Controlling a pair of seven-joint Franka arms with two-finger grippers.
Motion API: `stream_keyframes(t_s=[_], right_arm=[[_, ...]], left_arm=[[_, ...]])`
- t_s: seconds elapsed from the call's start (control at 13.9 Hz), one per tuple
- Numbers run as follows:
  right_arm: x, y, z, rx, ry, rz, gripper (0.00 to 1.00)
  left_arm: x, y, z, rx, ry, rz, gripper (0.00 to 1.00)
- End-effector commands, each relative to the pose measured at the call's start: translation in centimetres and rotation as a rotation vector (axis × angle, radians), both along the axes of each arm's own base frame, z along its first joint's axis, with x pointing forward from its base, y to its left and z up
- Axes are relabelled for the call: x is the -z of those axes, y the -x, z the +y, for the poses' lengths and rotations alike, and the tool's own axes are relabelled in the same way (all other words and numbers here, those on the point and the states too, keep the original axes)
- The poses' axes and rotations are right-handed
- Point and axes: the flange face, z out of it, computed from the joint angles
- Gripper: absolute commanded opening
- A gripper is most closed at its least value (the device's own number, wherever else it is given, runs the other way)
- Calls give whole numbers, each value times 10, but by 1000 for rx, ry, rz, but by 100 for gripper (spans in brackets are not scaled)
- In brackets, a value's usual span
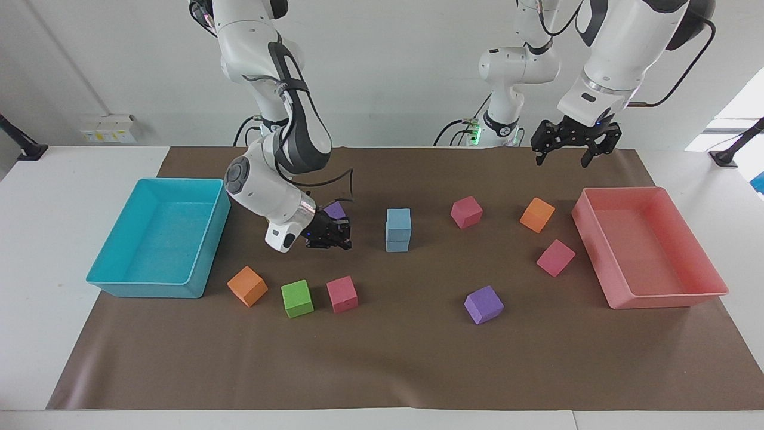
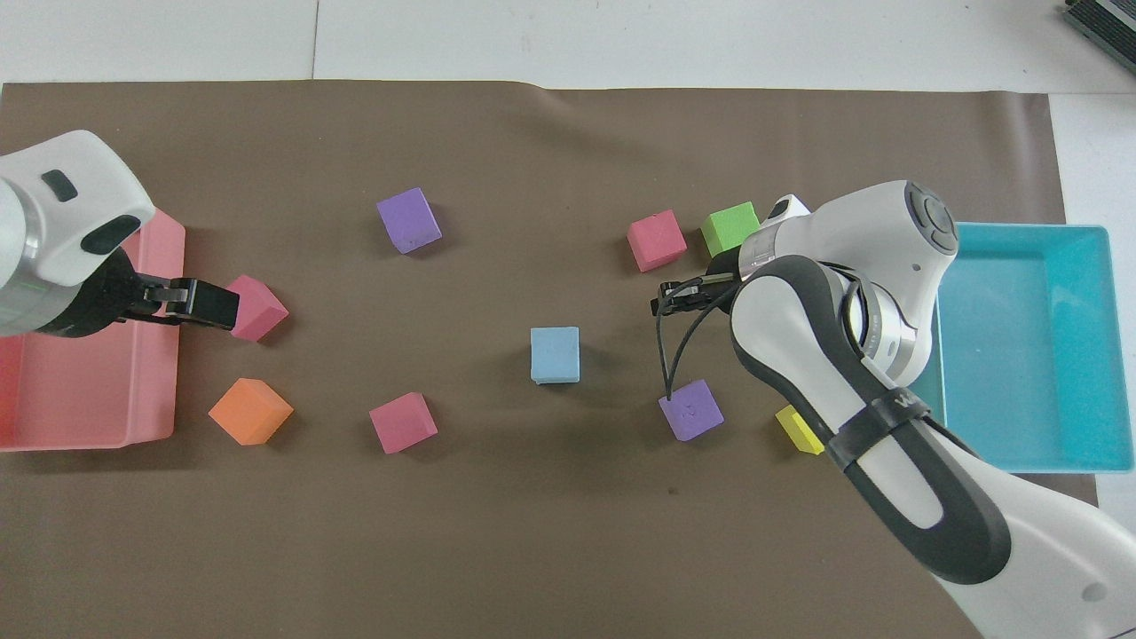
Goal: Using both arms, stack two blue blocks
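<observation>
Two sky-blue blocks stand stacked in the middle of the mat, the upper blue block [image 1: 398, 220] squarely on the lower one [image 1: 397, 243]; from above only the top one [image 2: 555, 354] shows. No gripper touches the stack. My right gripper [image 1: 335, 236] [image 2: 661, 302] hangs low over the mat beside the stack, toward the right arm's end, close to a purple block [image 1: 335, 209], and I see nothing in it. My left gripper [image 1: 566, 154] [image 2: 202, 303] is open, empty and raised high over the mat by the pink tray.
A turquoise tray [image 1: 149, 289] sits at the right arm's end and a pink tray [image 1: 662, 298] at the left arm's end. Loose cubes lie around: orange [image 1: 246, 286], green [image 1: 296, 298], pink [image 1: 341, 294], purple [image 1: 483, 304], pink [image 1: 466, 212], orange [image 1: 536, 214], pink [image 1: 555, 257], purple, yellow [image 2: 797, 429].
</observation>
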Motion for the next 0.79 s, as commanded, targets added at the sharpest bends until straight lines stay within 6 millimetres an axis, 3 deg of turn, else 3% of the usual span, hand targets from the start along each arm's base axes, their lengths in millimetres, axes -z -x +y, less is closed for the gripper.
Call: stream_keyframes(t_s=[0.0,0.43,0.72], right_arm=[[-28,3,-15,-11,109,-25,100],[-102,-4,-75,-26,352,-24,100],[-149,8,-113,73,447,-44,100]], left_arm=[[-23,-4,17,-13,20,-49,100],[-28,-12,20,-30,64,-42,100],[-31,-9,20,-27,62,-45,100]])
